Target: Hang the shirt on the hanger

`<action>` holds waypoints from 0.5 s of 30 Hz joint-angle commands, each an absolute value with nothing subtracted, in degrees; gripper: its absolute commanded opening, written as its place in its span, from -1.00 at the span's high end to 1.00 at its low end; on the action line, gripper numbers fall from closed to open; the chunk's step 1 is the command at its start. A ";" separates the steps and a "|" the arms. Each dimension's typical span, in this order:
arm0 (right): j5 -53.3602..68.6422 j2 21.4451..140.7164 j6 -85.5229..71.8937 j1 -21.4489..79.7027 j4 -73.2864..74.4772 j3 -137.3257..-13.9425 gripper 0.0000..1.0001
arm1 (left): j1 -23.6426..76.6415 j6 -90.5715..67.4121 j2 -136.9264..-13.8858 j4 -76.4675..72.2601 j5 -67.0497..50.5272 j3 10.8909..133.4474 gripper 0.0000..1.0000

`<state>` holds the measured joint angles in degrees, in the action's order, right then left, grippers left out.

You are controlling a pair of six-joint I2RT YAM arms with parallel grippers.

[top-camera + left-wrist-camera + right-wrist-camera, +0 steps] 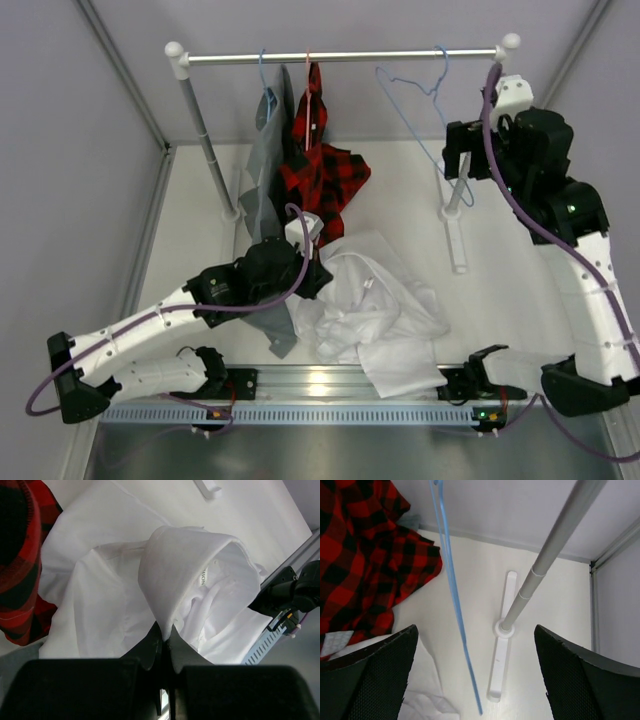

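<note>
My left fingers (146, 656) are pinching shut on a fold of the white shirt (190, 565) right at its collar, and the cloth is rising out of the tips and arching over them. The rest of the shirt is lying crumpled on the bench (500, 230), just beyond my arm bases and close beside the hem of the red-and-black plaid shirt (320, 170). My right fingers (585, 680) are standing wide apart, up near the right end of the rail (340, 57), and are gripping nothing. The light blue hanger (452, 595) is hanging bare between them in the wrist view, touching neither. It is hooked over the rail and is tilting beside the right post (545, 560). Further left on the rail, the plaid shirt and a grey shirt (262, 170) are hanging side by side.
</note>
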<state>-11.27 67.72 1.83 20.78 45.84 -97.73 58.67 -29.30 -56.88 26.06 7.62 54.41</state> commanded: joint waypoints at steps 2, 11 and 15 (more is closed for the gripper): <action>1.99 73.74 6.06 15.38 47.29 -98.27 -0.76 | 58.80 -29.88 -56.25 25.84 3.78 54.32 1.00; 13.09 74.18 7.12 13.10 40.08 -92.03 0.12 | 58.71 -28.92 -56.69 26.19 2.02 54.40 1.00; 12.48 74.44 6.94 13.10 38.50 -90.62 0.35 | 58.71 -28.74 -57.48 26.28 1.32 54.67 1.00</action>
<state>10.07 75.53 6.52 13.93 43.42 -91.07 58.67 -29.21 -56.97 26.30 2.48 54.19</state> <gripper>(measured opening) 0.345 0.027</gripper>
